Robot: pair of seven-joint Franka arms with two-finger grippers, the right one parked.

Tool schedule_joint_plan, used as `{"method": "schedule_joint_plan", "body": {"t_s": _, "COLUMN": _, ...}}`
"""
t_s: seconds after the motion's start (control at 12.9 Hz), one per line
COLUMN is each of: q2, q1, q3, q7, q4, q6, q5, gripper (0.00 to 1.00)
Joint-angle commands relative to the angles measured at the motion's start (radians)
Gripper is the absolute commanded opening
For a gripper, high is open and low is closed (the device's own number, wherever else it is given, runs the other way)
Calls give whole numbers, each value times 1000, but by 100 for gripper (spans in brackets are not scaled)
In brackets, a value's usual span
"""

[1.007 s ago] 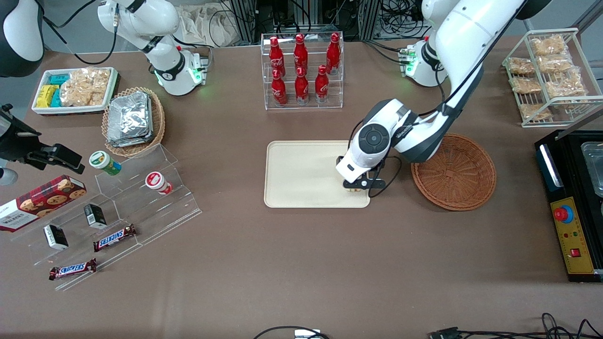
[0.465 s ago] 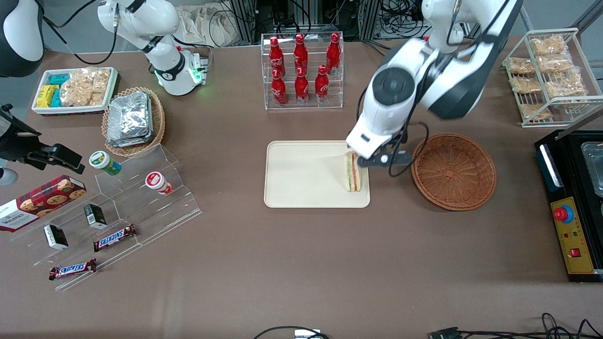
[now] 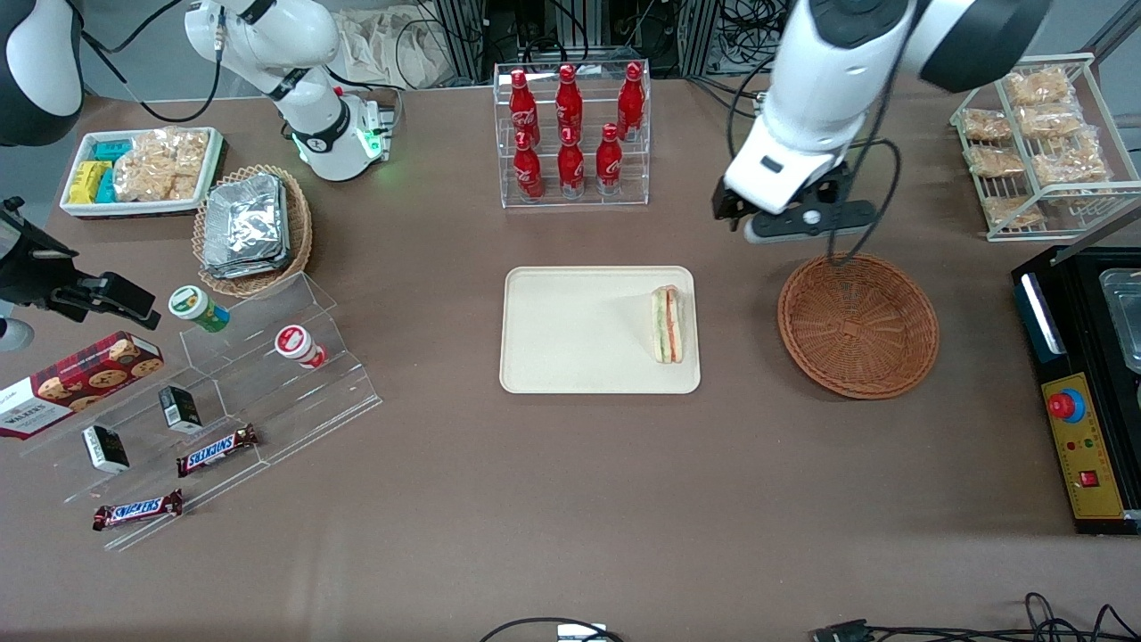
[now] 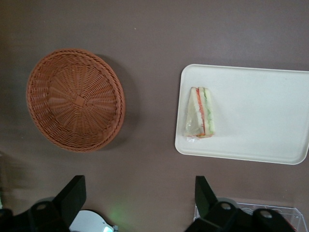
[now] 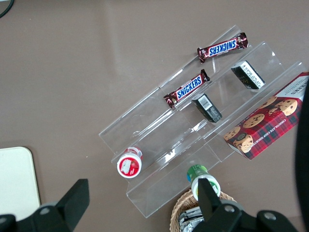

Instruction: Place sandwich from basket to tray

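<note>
Resting on tray (image 3: 570, 339), sandwich (image 3: 667, 324) lies along edge nearest basket (image 3: 857, 323), likely shortest carry. Basket holds nothing. Tool (image 3: 774, 217) hangs high above tabletop (image 3: 570, 499), farther from camera than basket, fingers (image 4: 72, 195) spread wide, gripping nothing. Task looks done.

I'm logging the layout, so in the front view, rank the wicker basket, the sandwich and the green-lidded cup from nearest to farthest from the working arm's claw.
The claw hangs open above the table.
1. Basket: nearest, empty, just nearer the front camera than the claw.
2. Sandwich: on the tray, at its basket-side edge.
3. Green-lidded cup: farthest, toward the parked arm's end.
</note>
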Motion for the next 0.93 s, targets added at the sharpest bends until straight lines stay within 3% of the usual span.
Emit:
{"method": "schedule_joint_plan", "body": {"t_s": 0.0, "q2": -35, "q1": -93, "q3": 190, "q7": 115, "q4": -24, "q6": -31, "q5": -25, "gripper": 100}}
{"method": "schedule_joint_plan", "body": {"t_s": 0.15, "q2": -70, "q1": -124, "q3": 333, "q7": 277, "q4": -43, "q6": -51, "q5": -24, "gripper": 100}}
{"method": "schedule_joint_plan", "body": {"t_s": 0.54, "q2": -122, "q1": -125, "q3": 546, "q7": 541, "q4": -64, "q6": -106, "q5": -22, "gripper": 100}}
{"method": "schedule_joint_plan", "body": {"t_s": 0.85, "q2": -121, "q1": -130, "q3": 562, "q7": 496, "q4": -32, "q6": -119, "q5": -5, "gripper": 100}}
